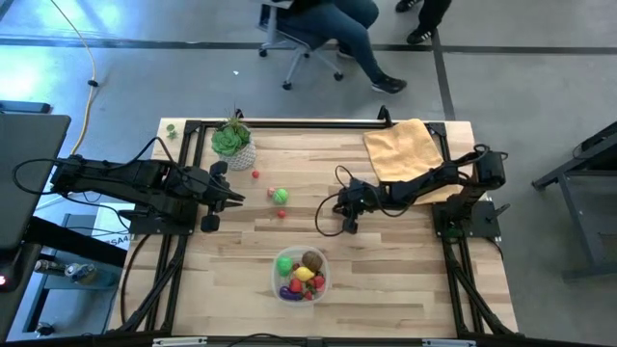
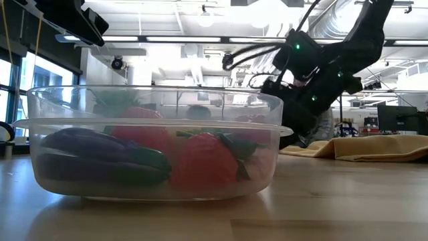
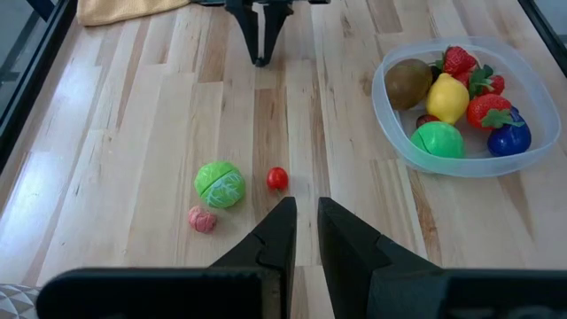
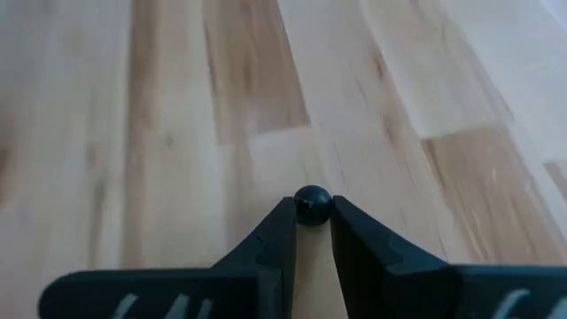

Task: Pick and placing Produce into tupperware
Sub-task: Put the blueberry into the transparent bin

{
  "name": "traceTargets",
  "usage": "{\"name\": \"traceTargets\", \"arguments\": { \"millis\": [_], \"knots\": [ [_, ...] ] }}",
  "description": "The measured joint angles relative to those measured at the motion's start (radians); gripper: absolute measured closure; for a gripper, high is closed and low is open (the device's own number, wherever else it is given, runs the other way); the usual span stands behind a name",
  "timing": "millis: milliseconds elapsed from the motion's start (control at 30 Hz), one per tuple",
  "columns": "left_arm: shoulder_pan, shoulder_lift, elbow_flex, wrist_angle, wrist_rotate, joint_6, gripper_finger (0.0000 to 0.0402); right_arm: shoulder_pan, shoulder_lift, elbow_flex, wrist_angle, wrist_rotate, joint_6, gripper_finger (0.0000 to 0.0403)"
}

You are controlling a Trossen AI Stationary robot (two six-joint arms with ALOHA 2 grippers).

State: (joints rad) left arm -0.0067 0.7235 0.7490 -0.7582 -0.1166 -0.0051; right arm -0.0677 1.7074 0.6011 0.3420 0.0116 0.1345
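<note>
The clear tupperware [image 1: 301,275] [image 2: 154,144] [image 3: 540,97] stands near the table's near edge and holds a kiwi, a lemon, strawberries, a green piece and an eggplant. Loose produce lies mid-table: a green leafy ball [image 1: 280,196] [image 3: 219,184], a pink piece [image 3: 203,220], a red berry [image 3: 277,178] and another red berry [image 1: 255,174]. My right gripper [image 1: 346,225] [image 4: 312,213] points down at the table, right of the loose produce, shut on a small dark berry. My left gripper [image 1: 234,199] [image 3: 306,217] hovers left of the loose pieces, its fingers a narrow gap apart. My right gripper pinches a small dark round berry [image 4: 312,205] between its two fingers, only at their free ends. The fingers come from above, slanting down. The berry sits just at the wooden table top; whether it still rests on the wood I cannot tell.
A green plant in a white pot [image 1: 233,143] stands at the far left of the table. A yellow cloth [image 1: 405,149] [image 2: 374,147] lies at the far right corner. Bare wood lies between the right gripper and the tupperware. A seated person [image 1: 333,29] is beyond the far edge.
</note>
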Motion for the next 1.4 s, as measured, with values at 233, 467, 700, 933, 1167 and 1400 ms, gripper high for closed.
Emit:
{"name": "traceTargets", "arguments": {
  "millis": [233,467,700,933,1167,1400],
  "knots": [
    [0.0,0.0,0.0,0.0,0.0,0.0,0.0362,0.0,-0.08,0.038,-0.017,0.007,-0.003,0.0354],
    [0.0,0.0,0.0,0.0,0.0,0.0,0.0362,0.016,-0.202,0.12,-0.025,-0.015,-0.003,0.0355],
    [0.0,0.0,0.0,0.0,0.0,0.0,0.0362,0.111,-0.22,0.331,-0.18,-0.045,-0.046,0.0355],
    [0.0,-0.001,0.0,-0.001,0.0,0.0,0.0362,0.237,-0.16,0.555,-0.525,0.011,-0.117,0.0355],
    [0.0,0.0,0.0,0.0,0.0,0.0,0.0362,0.336,-0.024,0.613,-0.588,-0.021,-0.094,0.0355],
    [0.0,0.0,0.0,0.0,0.0,0.0,0.0362,0.462,0.112,0.659,-0.59,-0.071,-0.063,0.0355]
  ]
}}
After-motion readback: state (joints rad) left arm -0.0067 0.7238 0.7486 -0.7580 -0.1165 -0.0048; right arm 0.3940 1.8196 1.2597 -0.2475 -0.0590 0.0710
